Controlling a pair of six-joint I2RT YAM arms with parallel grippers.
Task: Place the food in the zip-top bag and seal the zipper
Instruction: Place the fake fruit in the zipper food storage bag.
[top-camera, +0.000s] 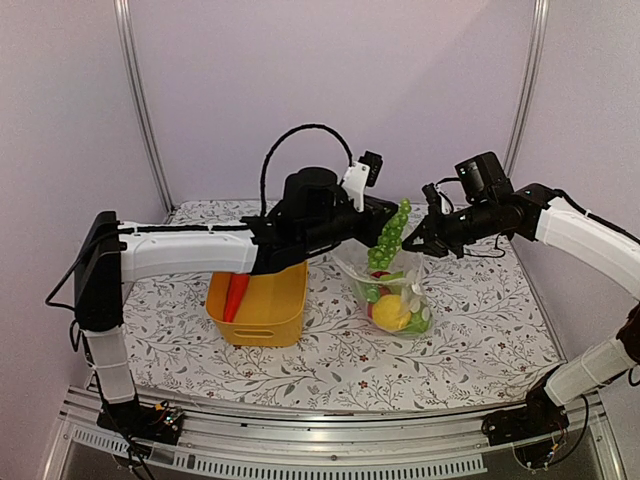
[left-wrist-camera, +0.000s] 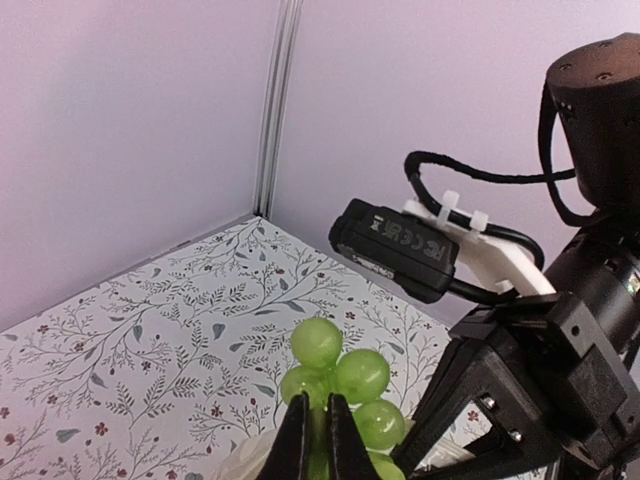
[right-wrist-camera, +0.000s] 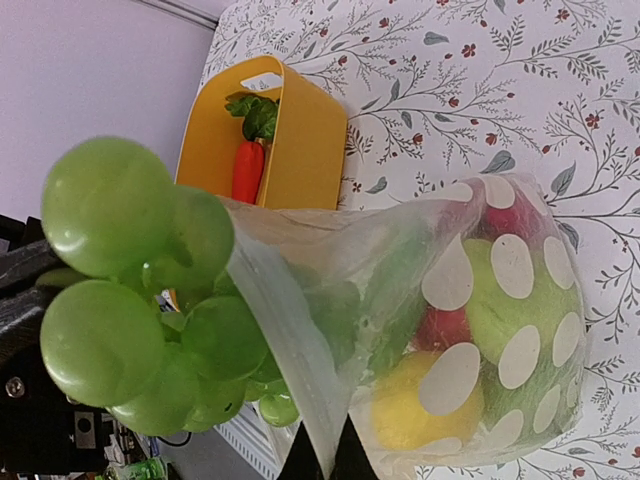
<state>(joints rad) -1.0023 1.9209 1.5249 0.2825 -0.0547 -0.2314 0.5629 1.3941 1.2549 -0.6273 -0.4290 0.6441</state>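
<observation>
Clear dotted zip-top plastic bag (top-camera: 400, 296) stands on the bench (top-camera: 460, 340), mouth open and lifted. Inside: yellow lemon-like piece (top-camera: 391, 312), red pieces (right-wrist-camera: 440, 325), leafy green (partly hidden). Green bumpy cluster (top-camera: 390, 235) upright at the mouth. Orange-red carrot (top-camera: 236, 295) leans in the yellow plastic tub (top-camera: 265, 322).

We find little text, and no number or brand, that we can really read in these views. On the black camera module (left-wrist-camera: 400, 245) seen from the left wrist there is a short row of small white characters, and we can make out the CE and FC marks. The white patch (right-wrist-camera: 262, 80) on the end wall of the yellow tub (right-wrist-camera: 310, 150) is only a handle hole, while the white dots on the zip-top bag (right-wrist-camera: 500, 330) and the leafy print on the worktop (right-wrist-camera: 520, 90) are only patterns, not signs.
</observation>
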